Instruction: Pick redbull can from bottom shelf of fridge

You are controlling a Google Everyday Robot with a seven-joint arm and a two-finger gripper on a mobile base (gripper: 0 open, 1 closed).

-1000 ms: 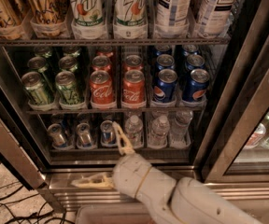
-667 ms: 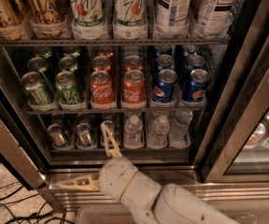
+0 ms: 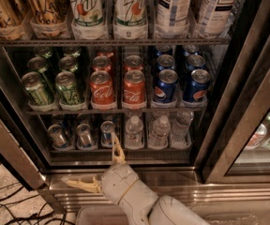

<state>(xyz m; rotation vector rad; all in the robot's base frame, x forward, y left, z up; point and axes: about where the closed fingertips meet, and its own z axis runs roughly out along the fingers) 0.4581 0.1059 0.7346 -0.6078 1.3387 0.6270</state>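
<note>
Jaws spread wide below slim redbull can (image 3: 107, 128).

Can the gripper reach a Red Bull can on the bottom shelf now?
Probably yes. The gripper sits open right before the bottom shelf, one finger near the front Red Bull can, nothing in between.

Fridge (image 3: 196, 184) stock only partly on view

Top-row bottles (image 3: 130, 8) lose their caps to the upper edge, and the arm (image 3: 172, 212) runs off the lower one. The tool (image 3: 89, 159), spread wide in front of the bottom shelf (image 3: 139, 151), has one finger (image 3: 117, 149) crossing the lower right of a redbull can (image 3: 108, 128). Labels there are too dim to read, and rear cans hide behind front ones.
</note>
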